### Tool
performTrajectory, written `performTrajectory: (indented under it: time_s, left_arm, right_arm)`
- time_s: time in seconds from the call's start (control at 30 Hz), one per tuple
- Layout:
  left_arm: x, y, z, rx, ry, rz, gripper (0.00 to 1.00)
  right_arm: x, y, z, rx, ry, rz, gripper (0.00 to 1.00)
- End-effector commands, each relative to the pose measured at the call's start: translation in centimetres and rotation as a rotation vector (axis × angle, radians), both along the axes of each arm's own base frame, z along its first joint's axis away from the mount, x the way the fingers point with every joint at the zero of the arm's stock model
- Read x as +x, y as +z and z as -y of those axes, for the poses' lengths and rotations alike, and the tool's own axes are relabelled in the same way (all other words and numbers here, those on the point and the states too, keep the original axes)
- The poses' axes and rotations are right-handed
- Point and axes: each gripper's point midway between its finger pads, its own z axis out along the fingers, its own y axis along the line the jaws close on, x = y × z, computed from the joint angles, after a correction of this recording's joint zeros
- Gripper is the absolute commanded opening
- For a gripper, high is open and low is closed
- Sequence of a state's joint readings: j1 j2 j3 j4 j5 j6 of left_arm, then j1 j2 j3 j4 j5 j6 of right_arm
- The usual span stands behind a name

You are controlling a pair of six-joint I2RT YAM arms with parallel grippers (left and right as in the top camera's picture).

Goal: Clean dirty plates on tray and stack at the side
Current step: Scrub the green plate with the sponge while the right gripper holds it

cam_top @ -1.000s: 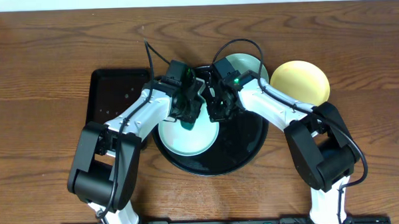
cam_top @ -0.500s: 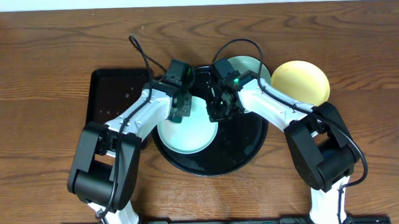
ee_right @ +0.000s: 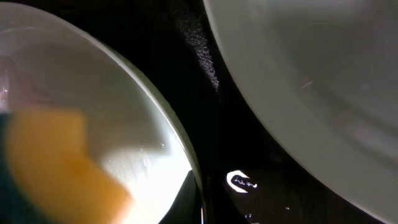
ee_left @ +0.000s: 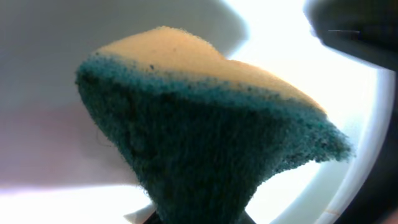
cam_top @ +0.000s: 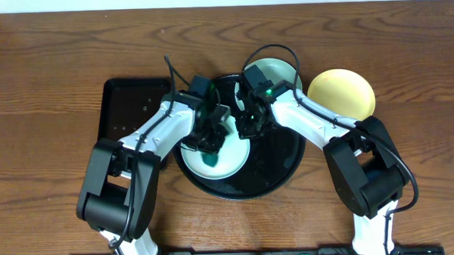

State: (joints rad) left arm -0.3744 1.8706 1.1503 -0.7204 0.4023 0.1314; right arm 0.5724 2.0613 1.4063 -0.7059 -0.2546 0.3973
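Note:
On the round black tray [cam_top: 277, 167] lies a mint-blue plate [cam_top: 232, 161] at the left. My left gripper [cam_top: 210, 142] is shut on a green and yellow sponge [ee_left: 205, 143], which presses on that plate's inside [ee_left: 280, 37]. My right gripper [cam_top: 247, 127] is shut on the same plate's right rim [ee_right: 177, 134], one dark finger [ee_right: 180, 202] lying inside the rim. A second mint-blue plate [cam_top: 278, 71] rests at the tray's back right. A pale yellow plate [cam_top: 341, 93] sits on the table to the right of the tray.
A rectangular black tray [cam_top: 128, 108] lies on the wooden table left of the round tray, under my left arm. Cables arch over both wrists. The second plate [ee_right: 323, 93] lies close to my right gripper, with a strip of black tray [ee_right: 230, 124] between.
My left gripper has swept the sponge from the plate's back left edge toward its middle. The right gripper and the plate have stayed put.

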Motion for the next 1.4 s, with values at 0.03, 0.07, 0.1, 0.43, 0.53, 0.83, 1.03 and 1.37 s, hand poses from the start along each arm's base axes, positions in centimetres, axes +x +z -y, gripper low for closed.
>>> performTrajectory:
  time_s: [0.03, 0.07, 0.1, 0.43, 0.53, 0.83, 1.03, 1.37]
  left_arm:
    - [-0.8, 0.8, 2.8, -0.183, -0.115, -0.011, 0.08]
    - [-0.5, 0.8, 2.9, -0.187, -0.116, 0.004, 0.07]
    - [-0.1, 0.8, 2.9, -0.182, -0.117, 0.022, 0.07]
    - [8.8, -0.3, -4.4, 0.269, 0.354, 0.346, 0.07]
    - [10.0, 0.2, -6.1, 0.334, 0.514, 0.399, 0.08]
    - [8.1, 0.0, -9.4, 0.482, 0.775, 0.358, 0.07]
    - [3.7, -1.4, -5.6, 0.337, 0.485, 0.108, 0.08]
    - [-1.0, 0.8, 2.8, -0.165, 0.011, -0.077, 0.07]
  right_arm:
    - [0.7, 0.3, -0.2, 0.007, -0.002, 0.017, 0.01]
    - [0.7, 0.3, -0.2, 0.007, -0.002, 0.017, 0.01]
    - [0.7, 0.3, -0.2, 0.007, -0.002, 0.017, 0.01]
    - [0.7, 0.3, -0.2, 0.007, -0.001, 0.017, 0.01]
    - [0.7, 0.2, -0.2, 0.006, -0.001, 0.016, 0.01]
    - [0.7, 0.2, -0.2, 0.006, -0.002, 0.016, 0.01]
    - [0.7, 0.2, -0.2, 0.006, -0.002, 0.016, 0.01]
    - [0.7, 0.3, -0.2, 0.007, -0.002, 0.017, 0.01]
